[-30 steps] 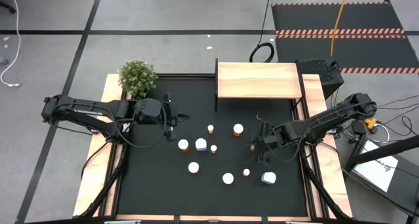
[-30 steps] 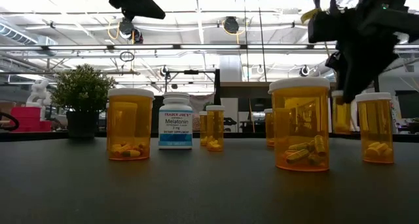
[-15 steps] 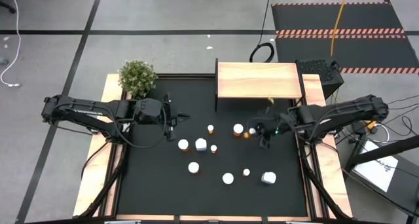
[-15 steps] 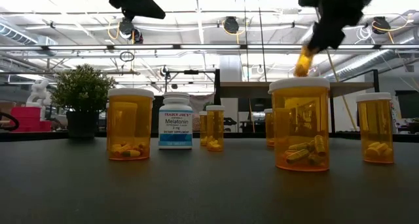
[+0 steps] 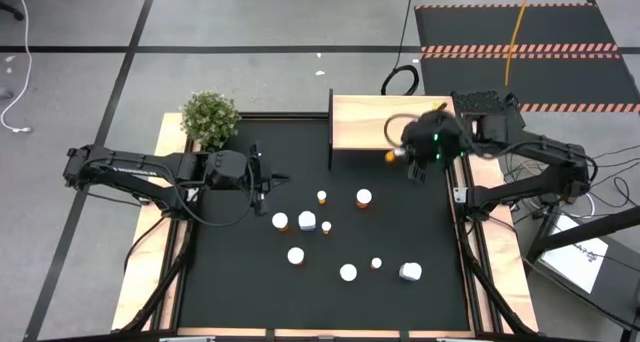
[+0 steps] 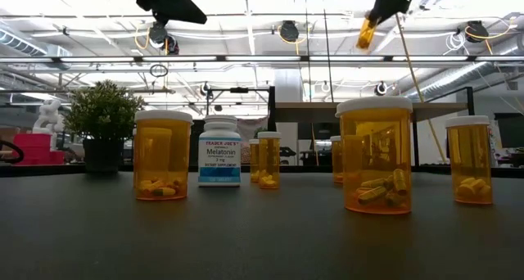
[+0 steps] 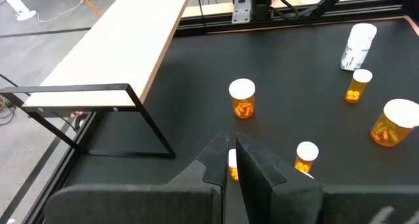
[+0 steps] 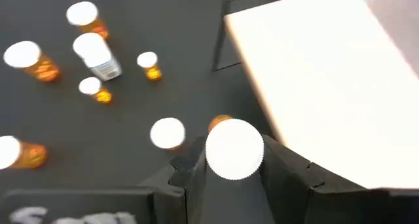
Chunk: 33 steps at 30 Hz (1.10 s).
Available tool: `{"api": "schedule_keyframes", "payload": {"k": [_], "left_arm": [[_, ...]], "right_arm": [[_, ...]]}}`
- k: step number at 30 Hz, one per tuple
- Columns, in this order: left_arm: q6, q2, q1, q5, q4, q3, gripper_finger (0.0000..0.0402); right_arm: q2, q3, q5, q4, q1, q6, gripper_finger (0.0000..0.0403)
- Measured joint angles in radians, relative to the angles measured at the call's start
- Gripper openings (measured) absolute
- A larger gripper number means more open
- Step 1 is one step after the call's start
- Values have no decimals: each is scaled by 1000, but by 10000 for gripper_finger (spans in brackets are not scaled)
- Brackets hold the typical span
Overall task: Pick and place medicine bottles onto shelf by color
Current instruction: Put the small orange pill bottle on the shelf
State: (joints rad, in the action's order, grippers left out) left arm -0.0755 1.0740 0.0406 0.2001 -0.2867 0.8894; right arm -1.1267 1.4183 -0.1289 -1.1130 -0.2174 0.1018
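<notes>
Amber pill bottle (image 5: 392, 155) w/ white cap, clenched in right tool (image 5: 405, 154), held aloft at front edge of pale-wood shelf (image 5: 370, 122), over its right half. Left tool (image 5: 262, 178) pinched tight on nothing, parked above left side of black desk (image 5: 240, 272) nr potted plant (image 5: 209, 118). Other bottles upright mid-desk, incl. white Melatonin bottle (image 6: 219, 151) beside amber one (image 6: 162, 155).

We see a black mat (image 5: 240, 272) carrying nine bottles (image 5: 348, 272), loosely scattered mid-mat. Plant (image 5: 209, 119) at its far left corner; shelf (image 5: 370, 122) at the far edge, top bare.
</notes>
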Motion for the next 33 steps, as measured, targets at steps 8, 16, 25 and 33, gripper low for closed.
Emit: {"api": "schedule_keyframes", "payload": {"k": [8,16,25,33], "left_arm": [[0,0,0,0,1,0,33],[10,0,0,0,1,0,33],[24,0,0,0,0,0,33],[24,0,0,0,0,0,33]], "right_arm": [[-67,130,32,-78,-175,-126,121],[-223,333,52,-246,-364,-192,121],[-347,483,52,-272,-604,-242,121],[-378,504,54,-279,-789,-249,121]]}}
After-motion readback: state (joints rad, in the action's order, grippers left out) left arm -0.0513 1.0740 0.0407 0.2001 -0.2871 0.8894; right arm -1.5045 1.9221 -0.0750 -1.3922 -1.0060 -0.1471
